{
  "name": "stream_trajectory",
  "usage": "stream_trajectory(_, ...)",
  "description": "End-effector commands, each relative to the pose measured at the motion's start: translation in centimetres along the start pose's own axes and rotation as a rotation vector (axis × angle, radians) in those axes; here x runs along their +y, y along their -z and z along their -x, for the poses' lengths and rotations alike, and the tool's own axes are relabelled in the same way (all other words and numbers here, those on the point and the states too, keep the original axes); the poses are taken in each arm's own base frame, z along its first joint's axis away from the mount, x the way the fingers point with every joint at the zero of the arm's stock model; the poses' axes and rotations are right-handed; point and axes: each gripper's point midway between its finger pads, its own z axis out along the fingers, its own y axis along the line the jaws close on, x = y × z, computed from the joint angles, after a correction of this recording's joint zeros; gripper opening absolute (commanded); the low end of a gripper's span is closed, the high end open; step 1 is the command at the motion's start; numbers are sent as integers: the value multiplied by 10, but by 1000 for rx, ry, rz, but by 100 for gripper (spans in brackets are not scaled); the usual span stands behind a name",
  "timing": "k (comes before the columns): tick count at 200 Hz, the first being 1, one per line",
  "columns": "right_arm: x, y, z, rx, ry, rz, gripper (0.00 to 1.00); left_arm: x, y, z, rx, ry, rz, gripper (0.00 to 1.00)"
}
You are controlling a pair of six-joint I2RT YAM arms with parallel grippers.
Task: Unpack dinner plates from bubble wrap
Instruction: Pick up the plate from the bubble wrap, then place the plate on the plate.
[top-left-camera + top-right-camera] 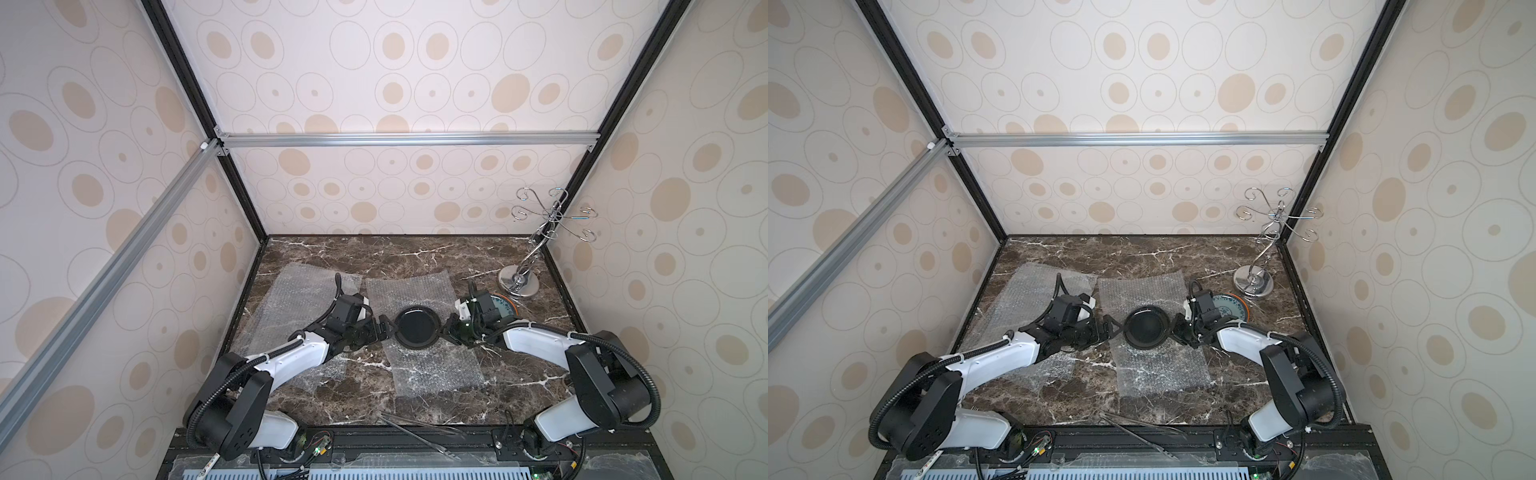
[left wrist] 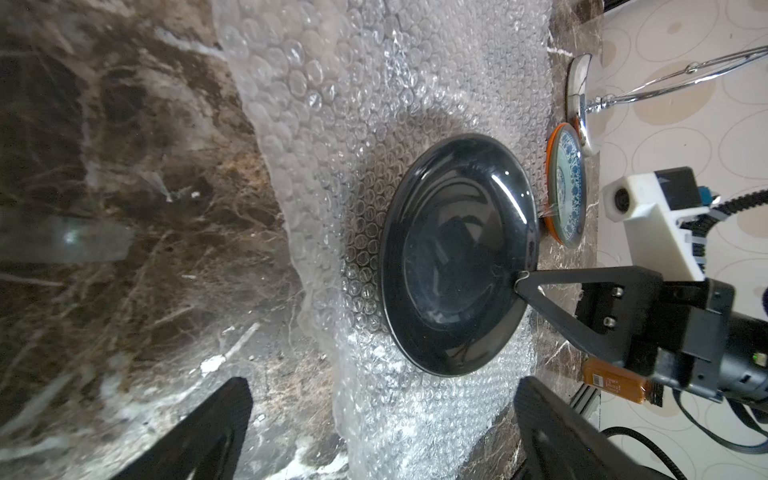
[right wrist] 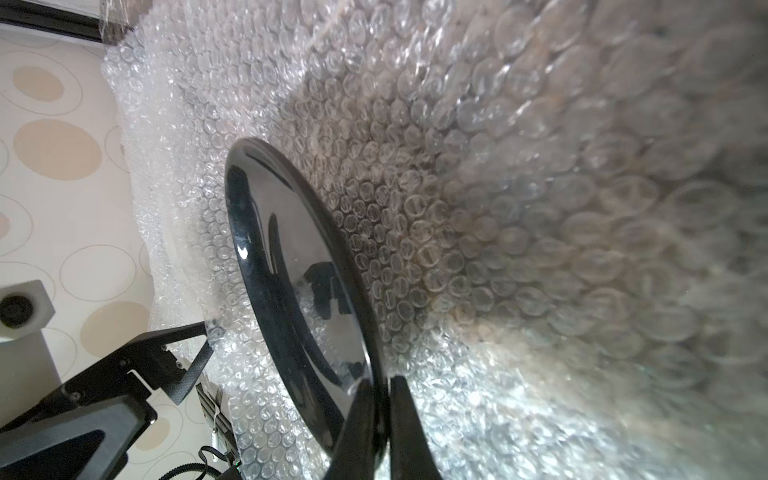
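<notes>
Right gripper (image 1: 443, 328) clamps the rim of the black plate (image 1: 417, 326) over bubble wrap (image 1: 415, 291). Left gripper (image 1: 390, 328) gapes just opposite. Behind the right gripper sit stacked plates (image 1: 504, 306) and a wire stand (image 1: 519, 283).

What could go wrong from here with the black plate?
The right gripper pinches only the rim of the glossy black plate; it may slip or tilt while carried.
The orange plate and wire stand sit close behind that wrist; a swing could knock them.
The open left gripper flanks the opposite rim; the plate might bump it.
</notes>
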Motion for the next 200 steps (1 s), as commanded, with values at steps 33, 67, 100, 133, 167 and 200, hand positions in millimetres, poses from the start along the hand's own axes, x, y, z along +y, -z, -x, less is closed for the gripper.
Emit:
stream_trajectory(33, 0, 44, 20, -88, -51, 51, 8, -1, 3, 4, -17, -1, -10, 100)
stream_trajectory(67, -22, 80, 35, -133, -104, 56, 8, -1, 1, 5, -13, -1, -11, 100)
stream_trajectory(100, -46, 111, 48, -177, -176, 93, 7, -3, 2, 7, -15, -9, -11, 100)
stream_trajectory(133, -70, 138, 64, -228, -253, 125, 7, -1, 2, 6, -13, -8, -7, 100)
stream_trajectory(167, -93, 150, 79, -250, -307, 131, 7, 0, 2, 6, -15, -7, -1, 100)
stream_trajectory(200, -108, 157, 96, -278, -340, 124, 7, 4, 2, 6, -16, -14, 16, 100)
